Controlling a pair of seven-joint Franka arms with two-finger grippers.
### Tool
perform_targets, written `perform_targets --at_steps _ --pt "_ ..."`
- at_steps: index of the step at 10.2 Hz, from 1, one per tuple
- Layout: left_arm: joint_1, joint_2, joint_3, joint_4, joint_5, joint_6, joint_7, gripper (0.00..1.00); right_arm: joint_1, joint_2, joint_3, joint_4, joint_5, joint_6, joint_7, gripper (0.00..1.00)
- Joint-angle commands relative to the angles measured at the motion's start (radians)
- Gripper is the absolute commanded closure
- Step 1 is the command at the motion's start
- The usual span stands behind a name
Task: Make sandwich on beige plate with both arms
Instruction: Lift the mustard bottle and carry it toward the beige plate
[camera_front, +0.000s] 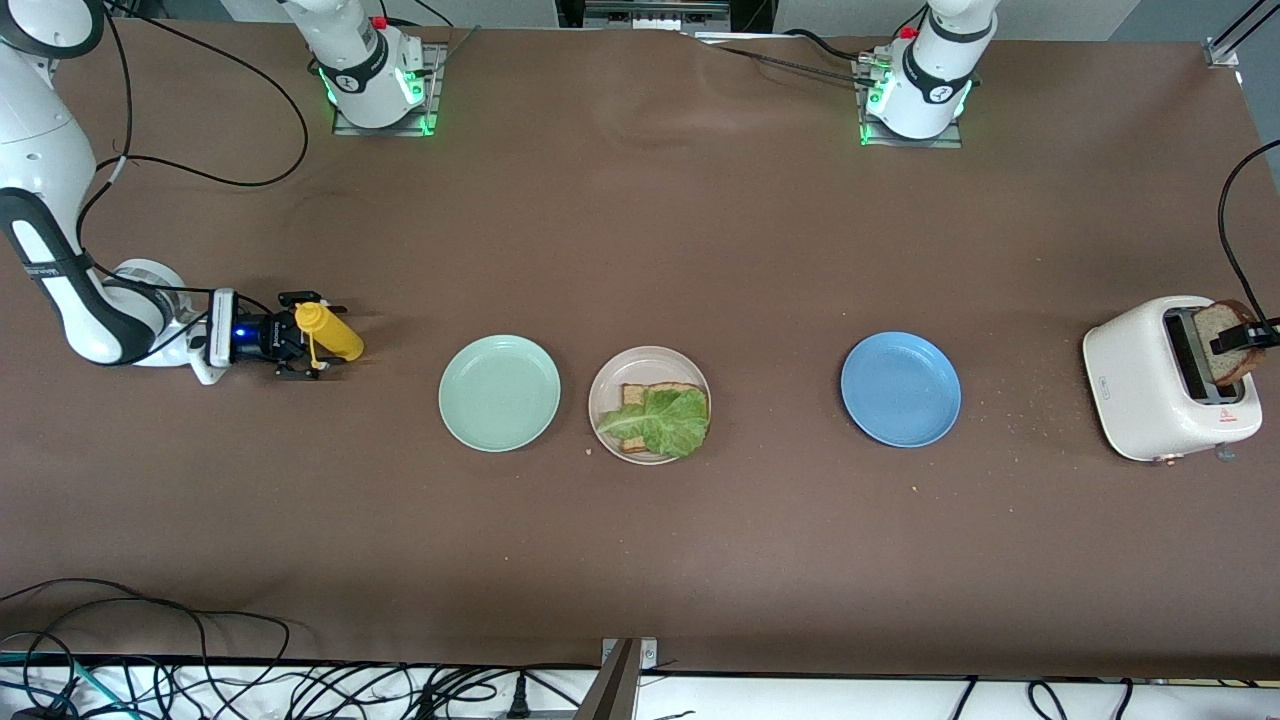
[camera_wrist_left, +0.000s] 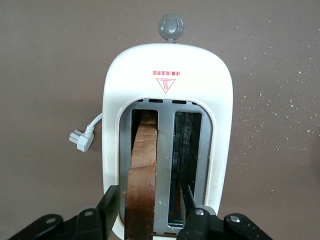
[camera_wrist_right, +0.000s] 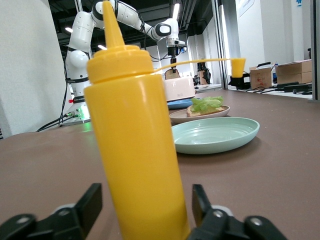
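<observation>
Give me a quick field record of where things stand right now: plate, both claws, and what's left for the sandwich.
beige plate: round pale beige plate between the mint-green plate and the blue plate
on it: one brown bread slice under a crinkly green lettuce leaf
top slice: second brown bread slice upright in the white toaster
left claw: over the toaster, fingers either side of that slice
right claw: around the upright yellow squeeze bottle, fingers not touching
</observation>
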Motion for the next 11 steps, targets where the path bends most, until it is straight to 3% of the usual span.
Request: perform_targets --at_steps 1,2,4,6,8,11 --pt "0.009 -0.019 -0.007 -0.026 0.030 0.009 0.019 0.79 0.010 -0.001 0.004 -0.008 0.037 0.021 -0.022 0.80" --pt "0.009 -0.019 -0.007 -0.024 0.030 0.006 0.019 0.92 0.011 -0.002 0.005 -0.001 0.039 0.022 -0.023 1.00" --pt "0.009 -0.019 -0.007 -0.024 0.030 0.006 0.019 1.00 0.022 -0.013 0.039 0.037 0.039 0.053 0.003 1.00" --pt "0.008 -0.019 -0.007 -0.024 0.030 0.001 0.019 1.00 0.065 -0.059 0.092 0.110 0.020 0.117 0.111 1.00" --pt "0.008 -0.019 -0.007 -0.021 0.030 -0.007 0.017 1.00 0.152 -0.161 0.100 0.123 0.019 0.209 0.260 1.00" --pt "0.008 -0.018 -0.007 -0.018 0.030 -0.007 0.014 1.00 0.264 -0.220 0.151 0.147 0.010 0.375 0.443 1.00"
